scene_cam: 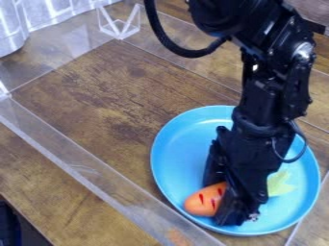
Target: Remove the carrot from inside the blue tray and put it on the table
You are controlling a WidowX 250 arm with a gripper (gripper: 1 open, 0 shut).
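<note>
Surface: you see dark brown wood planks (pixel 115 91) with visible grain and a soft sheen.
Wall: a clear plastic barrier (pixel 64 154) runs diagonally along your lower left edge.
Top left: a grey-and-white checked cloth (pixel 11 34), partly cut off.
Top centre: a clear plastic corner (pixel 122 19) stands upright.
Light: even, soft reflections.

The arm (pixel 264 58) is showing as black all over, built of chunky, rounded segments with a dull plastic sheen that is catching soft highlights along the edges. A thin black cable (pixel 167 38) is looping from its upper part and running down alongside the links. The gripper (pixel 236 197) is looking black too, blocky and angular, widening toward its lower end; any screws or markings are too dark to tell.
</note>
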